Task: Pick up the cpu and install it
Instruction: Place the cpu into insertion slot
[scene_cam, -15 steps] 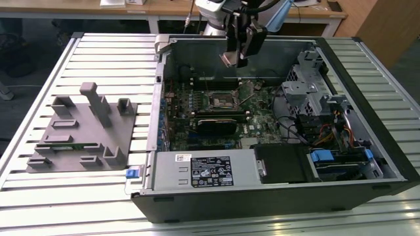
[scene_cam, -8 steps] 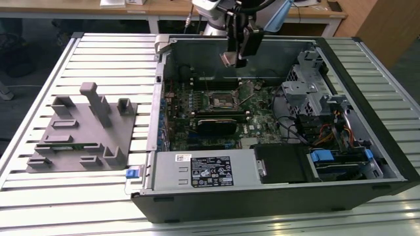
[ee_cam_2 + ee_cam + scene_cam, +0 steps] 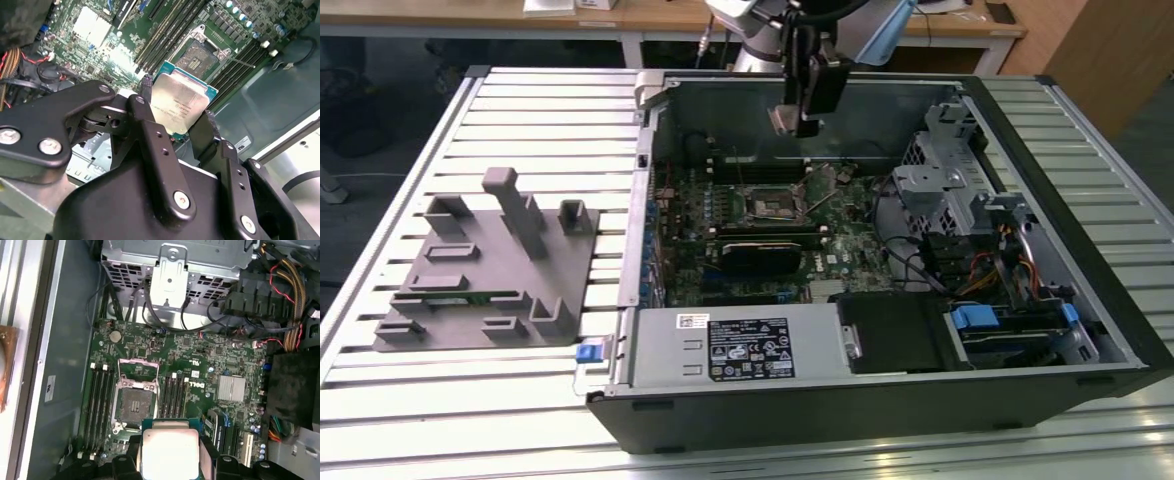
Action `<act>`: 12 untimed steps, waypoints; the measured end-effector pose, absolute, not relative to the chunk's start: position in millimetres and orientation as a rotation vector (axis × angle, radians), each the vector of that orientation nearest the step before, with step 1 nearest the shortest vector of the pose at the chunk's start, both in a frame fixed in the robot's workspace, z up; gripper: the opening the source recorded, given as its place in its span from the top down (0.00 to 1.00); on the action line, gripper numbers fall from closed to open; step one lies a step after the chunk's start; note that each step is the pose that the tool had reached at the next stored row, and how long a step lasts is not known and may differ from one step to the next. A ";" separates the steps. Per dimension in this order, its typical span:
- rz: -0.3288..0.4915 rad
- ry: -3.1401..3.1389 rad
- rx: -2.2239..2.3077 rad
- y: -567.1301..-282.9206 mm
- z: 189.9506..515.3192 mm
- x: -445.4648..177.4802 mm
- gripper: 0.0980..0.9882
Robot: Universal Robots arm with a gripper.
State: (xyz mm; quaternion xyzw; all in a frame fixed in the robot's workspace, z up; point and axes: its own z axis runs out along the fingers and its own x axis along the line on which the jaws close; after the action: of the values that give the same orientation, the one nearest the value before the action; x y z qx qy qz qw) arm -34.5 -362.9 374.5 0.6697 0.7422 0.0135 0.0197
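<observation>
The cpu (image 3: 178,101), a flat square chip with a shiny metal top and green edge, is clamped between my gripper's (image 3: 176,106) two black fingers (image 3: 150,125). In the first wrist view the cpu (image 3: 169,449) hangs over the green motherboard (image 3: 200,355), a little off from the open silver-framed socket (image 3: 134,402). In the exterior view my gripper (image 3: 801,118) hovers inside the open computer case (image 3: 881,400), above and behind the socket (image 3: 774,205). The cpu is well above the board and touches nothing but the fingers.
Memory slots (image 3: 172,395) flank the socket. A metal drive cage (image 3: 947,170), bundled cables (image 3: 1001,270) and a labelled power supply (image 3: 747,345) crowd the case. A grey fixture (image 3: 480,270) stands on the slatted table at the exterior view's left.
</observation>
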 end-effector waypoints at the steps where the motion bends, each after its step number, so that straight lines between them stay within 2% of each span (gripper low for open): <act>1: 0.042 2.293 2.089 -362.6 374.4 -34.5 0.50; 12: 0.040 2.210 2.175 -359.6 372.8 -34.5 0.50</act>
State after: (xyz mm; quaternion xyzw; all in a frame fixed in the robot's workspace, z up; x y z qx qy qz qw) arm -34.5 -359.6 372.8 0.7014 0.7124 0.0128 0.0203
